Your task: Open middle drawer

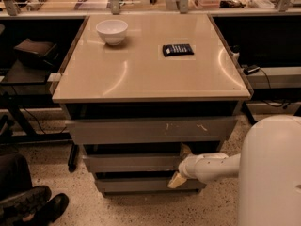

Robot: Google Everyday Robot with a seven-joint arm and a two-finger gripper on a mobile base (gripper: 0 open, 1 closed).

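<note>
The claw [181, 166] is down low at the right end of the middle drawer [131, 164], right up against its plain grey front, with the white arm [214, 166] reaching in from the robot's body on the right. Wide or narrow? It is wide open, and it has no real hold on the panel yet.

I read this as the grab stage: contact at the drawer's edge, the pull not yet begun. The front sits about in line with the others in the stack, so the drawer looks shut. There is no handle, so the next move calls for a firm catch on the edge of the front, then a straight draw out toward the robot, kept level so the drawer doesn't jam.

Above it is the taller top drawer [150, 131] with its white scuffs; below it, the slim bottom drawer [136, 185]. None of them shows its inside.

Up on the counter [141, 79], a white bowl [112, 31] looks empty, and a small black flat object [178, 49] lies well apart from it.
</note>
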